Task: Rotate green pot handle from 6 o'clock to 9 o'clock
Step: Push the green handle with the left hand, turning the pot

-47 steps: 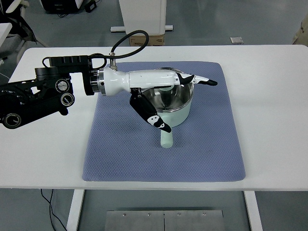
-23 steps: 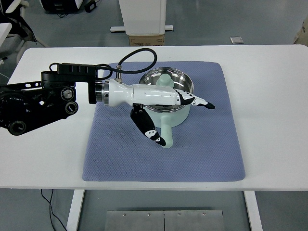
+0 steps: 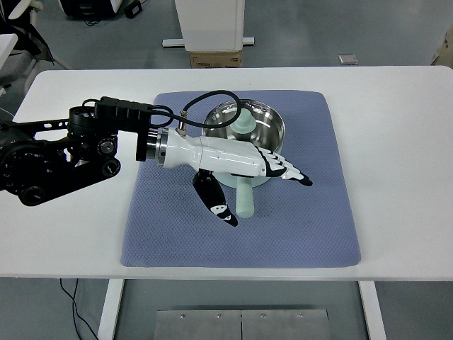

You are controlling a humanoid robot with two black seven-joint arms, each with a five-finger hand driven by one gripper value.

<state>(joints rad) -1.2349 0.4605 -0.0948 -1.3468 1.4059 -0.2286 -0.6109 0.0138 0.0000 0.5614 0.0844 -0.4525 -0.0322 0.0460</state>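
A pale green pot with a steel inside stands on the blue mat. Its long handle points toward the near edge, at about 6 o'clock. My left hand lies over the pot's near rim, fingers stretched out to the right of the handle and the thumb down on its left. The hand straddles the handle's root with spread fingers and grasps nothing. A pale green knob-like piece sits inside the pot.
The mat covers the middle of a white table. My left arm's black forearm lies over the table's left part. A cardboard box and a white stand sit on the floor beyond the far edge.
My left hand has come down lower over the pot. The fingers now flank the handle. The pot and handle have stayed put.
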